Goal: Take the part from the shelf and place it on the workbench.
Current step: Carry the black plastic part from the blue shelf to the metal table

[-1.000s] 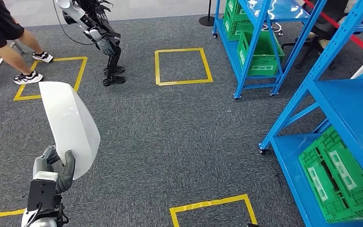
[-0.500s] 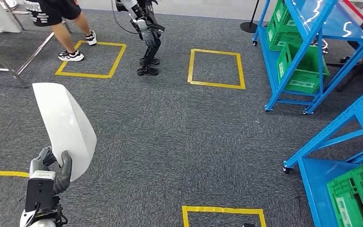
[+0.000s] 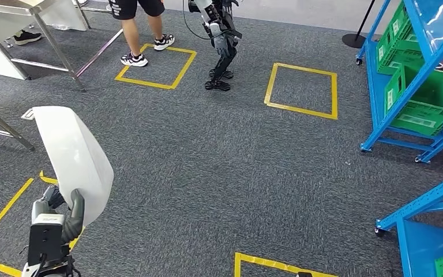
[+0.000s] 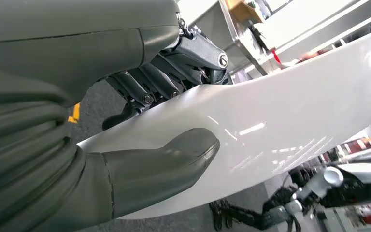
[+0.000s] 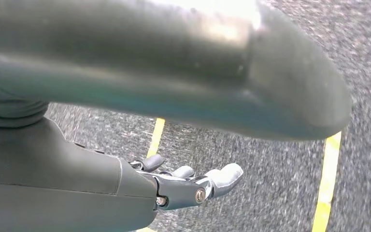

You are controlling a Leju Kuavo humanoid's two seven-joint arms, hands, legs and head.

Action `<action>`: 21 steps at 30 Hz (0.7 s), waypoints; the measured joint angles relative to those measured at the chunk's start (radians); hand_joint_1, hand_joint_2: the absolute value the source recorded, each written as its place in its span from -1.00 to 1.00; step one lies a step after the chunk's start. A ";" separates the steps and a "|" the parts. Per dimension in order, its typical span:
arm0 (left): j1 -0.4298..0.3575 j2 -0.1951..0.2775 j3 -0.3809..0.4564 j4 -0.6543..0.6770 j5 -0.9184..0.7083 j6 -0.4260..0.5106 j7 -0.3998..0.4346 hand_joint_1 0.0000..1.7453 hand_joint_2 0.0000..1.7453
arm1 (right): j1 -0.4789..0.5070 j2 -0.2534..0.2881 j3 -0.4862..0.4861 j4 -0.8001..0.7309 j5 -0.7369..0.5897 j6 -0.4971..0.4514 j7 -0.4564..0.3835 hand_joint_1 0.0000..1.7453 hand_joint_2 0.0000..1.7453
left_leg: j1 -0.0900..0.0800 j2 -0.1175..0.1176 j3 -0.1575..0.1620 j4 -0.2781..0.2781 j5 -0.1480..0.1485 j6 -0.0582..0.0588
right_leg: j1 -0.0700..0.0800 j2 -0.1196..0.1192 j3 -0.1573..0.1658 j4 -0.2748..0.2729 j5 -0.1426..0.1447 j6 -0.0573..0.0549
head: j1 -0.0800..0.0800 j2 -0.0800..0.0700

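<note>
Across the last second the whole head view is seen to sweep: the blue shelving [image 3: 415,86] with its green crates [image 3: 421,98] is carried out toward 3 o'clock, while metal table legs [image 3: 52,46] and a pale workbench top [image 3: 11,7] are brought in at 10 to 11 o'clock. This is read as the camera turning with the robot, not as things moving; the part is judged already off the shelf and the carry toward the workbench well under way. The white curved part [image 3: 72,158] is held upright at 8 o'clock by the left hand [image 3: 57,210], unchanged in its grip. In the left wrist view the clamp is made plain: the thick thumb [image 4: 174,159] is pressed on the glossy face of the part [image 4: 294,111] and darker fingers [image 4: 145,92] are hooked behind its edge. In the right wrist view the right hand [image 5: 193,186] is seen hanging over carpet and yellow floor tape [image 5: 326,193], fingers loosely apart, nothing held. A person's legs [image 3: 135,34] and another robot [image 3: 219,40] are seen at 12 o'clock.
</note>
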 joint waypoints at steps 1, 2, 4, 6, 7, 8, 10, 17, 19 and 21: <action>-0.002 0.000 0.000 0.001 0.000 -0.002 0.000 1.00 1.00 | 0.001 0.000 0.000 0.000 0.001 0.001 0.000 -1.00 -1.00 | -0.001 0.025 -0.028 0.068 -0.038 -0.002 | 0.003 -0.016 -0.002 0.000 0.000 -0.003 | -0.003 0.000; -0.004 0.000 0.000 0.003 0.000 -0.005 0.000 1.00 1.00 | 0.002 -0.001 0.000 0.000 0.002 0.003 -0.001 -1.00 -1.00 | -0.001 0.038 -0.052 0.132 -0.067 -0.004 | 0.005 -0.033 -0.004 0.000 0.000 -0.004 | -0.004 0.000; -0.007 0.000 0.001 0.011 0.000 -0.012 -0.001 1.00 1.00 | 0.002 -0.003 0.001 0.000 0.006 0.007 -0.005 -1.00 -1.00 | 0.000 0.048 -0.055 0.170 -0.073 -0.006 | 0.008 -0.064 -0.006 0.001 0.000 -0.005 | -0.004 0.000; -0.012 0.000 0.001 0.018 0.000 -0.018 -0.006 1.00 1.00 | -0.001 -0.004 0.001 0.000 0.008 0.010 -0.013 -1.00 -1.00 | -0.001 0.075 0.020 0.057 -0.020 -0.003 | 0.009 -0.091 -0.003 0.002 -0.001 -0.002 | -0.005 0.000; -0.016 0.000 0.001 0.020 0.002 -0.019 -0.010 1.00 1.00 | -0.002 -0.004 0.001 0.000 0.009 0.010 -0.016 -1.00 -1.00 | -0.005 0.101 0.063 -0.015 0.001 0.001 | 0.012 -0.103 -0.002 0.004 -0.004 0.000 | -0.005 0.000; -0.020 -0.001 0.001 0.022 0.003 -0.021 -0.013 1.00 1.00 | -0.003 -0.004 0.001 0.000 0.009 0.010 -0.019 -1.00 -1.00 | -0.008 0.121 0.095 -0.071 0.016 0.009 | 0.015 -0.114 -0.001 0.006 -0.006 0.004 | -0.005 0.000; -0.025 -0.002 0.001 0.024 0.008 -0.021 -0.018 1.00 1.00 | -0.004 -0.005 0.001 0.000 0.009 0.010 -0.018 -1.00 -1.00 | -0.014 0.130 0.110 -0.106 0.019 0.024 | 0.019 -0.134 0.001 0.008 -0.008 0.012 | -0.003 0.000; -0.037 -0.009 0.001 0.023 0.006 -0.020 -0.017 1.00 1.00 | -0.003 -0.008 0.002 0.000 0.014 0.010 0.009 -1.00 -1.00 | -0.002 0.042 0.098 -0.114 0.041 0.058 | 0.002 -0.022 -0.103 0.246 -0.132 0.045 | 0.007 0.000; -0.037 -0.010 0.001 0.024 -0.002 -0.021 -0.012 1.00 1.00 | -0.002 -0.008 0.002 0.000 0.014 0.010 0.015 -1.00 -1.00 | -0.002 0.013 0.094 -0.111 0.043 0.057 | 0.000 -0.014 -0.135 0.301 -0.131 0.047 | 0.007 0.000; -0.039 -0.011 0.000 0.025 -0.008 -0.022 -0.007 1.00 1.00 | -0.002 -0.008 0.002 0.000 0.015 0.011 0.017 -1.00 -1.00 | 0.000 -0.016 0.092 -0.106 0.045 0.053 | -0.004 0.002 -0.094 0.204 -0.063 0.045 | 0.007 0.000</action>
